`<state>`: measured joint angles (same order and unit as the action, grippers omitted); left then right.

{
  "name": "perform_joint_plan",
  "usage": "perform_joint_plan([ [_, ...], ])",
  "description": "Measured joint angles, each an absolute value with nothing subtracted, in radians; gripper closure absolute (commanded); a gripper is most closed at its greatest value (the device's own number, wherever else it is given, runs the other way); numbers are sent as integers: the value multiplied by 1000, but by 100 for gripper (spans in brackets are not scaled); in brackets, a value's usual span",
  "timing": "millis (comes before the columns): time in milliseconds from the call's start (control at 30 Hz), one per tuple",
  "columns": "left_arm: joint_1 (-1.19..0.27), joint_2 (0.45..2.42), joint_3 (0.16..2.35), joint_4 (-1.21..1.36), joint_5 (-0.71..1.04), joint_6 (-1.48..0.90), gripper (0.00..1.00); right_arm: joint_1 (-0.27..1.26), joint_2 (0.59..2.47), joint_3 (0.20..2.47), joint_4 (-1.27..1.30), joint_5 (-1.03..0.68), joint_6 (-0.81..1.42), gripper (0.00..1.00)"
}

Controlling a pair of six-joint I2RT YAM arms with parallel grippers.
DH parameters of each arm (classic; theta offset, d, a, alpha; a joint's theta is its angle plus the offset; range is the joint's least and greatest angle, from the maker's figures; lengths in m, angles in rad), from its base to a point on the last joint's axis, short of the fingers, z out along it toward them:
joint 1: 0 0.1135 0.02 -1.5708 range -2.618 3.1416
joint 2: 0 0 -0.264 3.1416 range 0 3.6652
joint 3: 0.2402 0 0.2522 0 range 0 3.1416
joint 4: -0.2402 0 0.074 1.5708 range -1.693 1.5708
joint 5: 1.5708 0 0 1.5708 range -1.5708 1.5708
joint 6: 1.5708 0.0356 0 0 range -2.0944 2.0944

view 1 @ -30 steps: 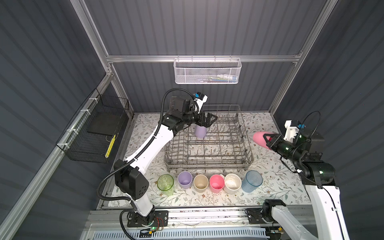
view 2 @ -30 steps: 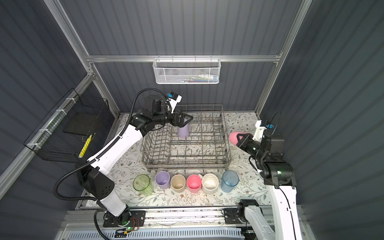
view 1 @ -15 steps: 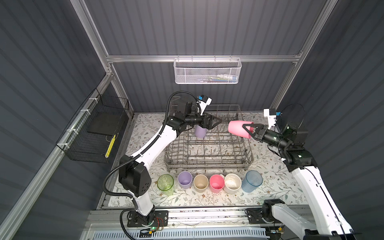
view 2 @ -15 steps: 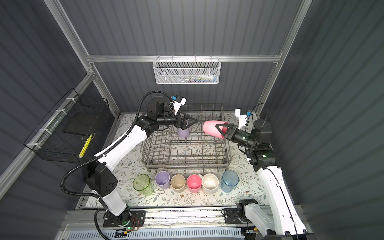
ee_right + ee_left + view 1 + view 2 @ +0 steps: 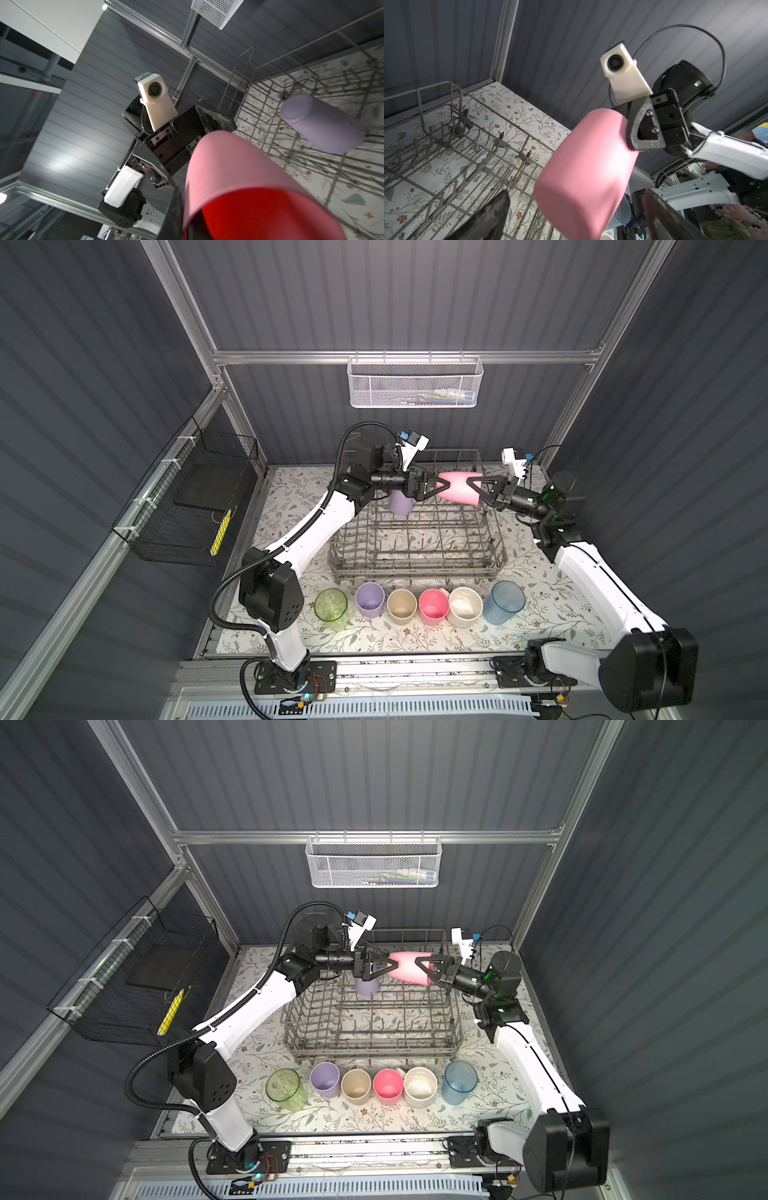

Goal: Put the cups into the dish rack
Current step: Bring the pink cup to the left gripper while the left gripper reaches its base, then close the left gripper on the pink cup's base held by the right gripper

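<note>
Handover at centre frame, above the dish rack point(image 5: 415, 566): right gripper point(image 5: 474, 489) clamps the pink cup point(image 5: 457, 488) by its rim; left gripper point(image 5: 443, 486), spread wide, should close squarely on its base before release.

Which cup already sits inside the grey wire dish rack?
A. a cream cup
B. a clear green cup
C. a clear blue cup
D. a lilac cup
D: the lilac cup sits among the tines of the dish rack, whereas the clear green cup, the clear blue cup, the narrow cream cup and the wide cream cup stand in the row in front of it.
</note>
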<state>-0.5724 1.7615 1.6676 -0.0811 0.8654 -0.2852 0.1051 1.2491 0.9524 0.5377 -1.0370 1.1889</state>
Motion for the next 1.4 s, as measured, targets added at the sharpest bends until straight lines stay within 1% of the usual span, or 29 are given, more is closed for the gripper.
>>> perform_joint_plan([
  [100,-572,1761,1657,-65,888,-286,0,113,1317,947,725,-1067,1309,100],
  [300,-572,1761,1646,-57,918,-286,6,128,1465,943,1155,-1097,1597,100],
  [400,-569,1761,1646,-52,921,-286,9,138,1512,943,1277,-1105,1688,100],
  [533,-569,1761,1642,-39,921,-286,10,149,1522,943,1338,-1119,1729,100],
  [633,-569,1761,1641,-35,925,-285,15,151,1523,943,1358,-1125,1742,100],
  [767,-569,1761,1641,-28,929,-285,17,151,1523,942,1369,-1131,1748,100],
  [1067,-569,1760,1641,-28,925,-278,14,151,1523,914,1383,-1148,1751,100],
  [1267,-569,1757,1631,-23,926,-273,18,151,1523,910,1383,-1154,1751,100],
  [1400,-569,1756,1630,-21,925,-273,16,151,1523,910,1383,-1156,1750,100],
])
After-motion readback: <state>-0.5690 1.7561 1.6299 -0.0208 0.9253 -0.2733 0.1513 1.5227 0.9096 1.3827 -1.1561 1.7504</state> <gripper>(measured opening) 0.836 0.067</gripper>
